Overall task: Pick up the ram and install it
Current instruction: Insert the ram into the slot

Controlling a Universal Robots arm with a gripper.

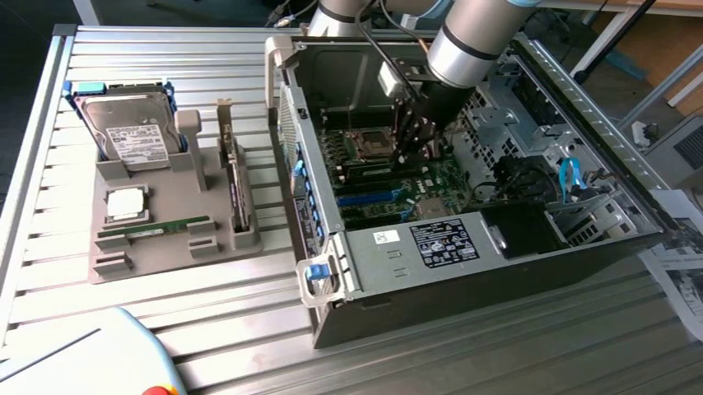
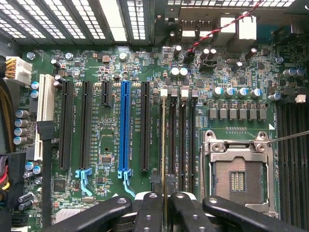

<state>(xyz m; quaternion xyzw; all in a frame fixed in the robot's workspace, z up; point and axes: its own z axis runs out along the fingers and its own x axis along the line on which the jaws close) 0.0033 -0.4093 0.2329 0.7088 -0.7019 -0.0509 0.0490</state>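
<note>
- Processor socket [image 2: 239, 176] and memory slots [image 2: 181, 140] crowd one side, blue slot [image 2: 125, 125] the other.
- The ram [image 2: 164, 140] stands edge-on at the motherboard's [image 2: 145, 67] outermost memory slot, long axis along it.
- Gripper [image 2: 165, 210] clamped on the ram.

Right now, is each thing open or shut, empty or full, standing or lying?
gripper, shut on the ram.
ram, held on edge, lined up with a memory slot; seated or not, cannot tell.
computer case, open, side panel off.
processor socket, empty.
hard drive, standing upright in the grey holder.
spare green stick, standing on its long edge in the holder.
</note>
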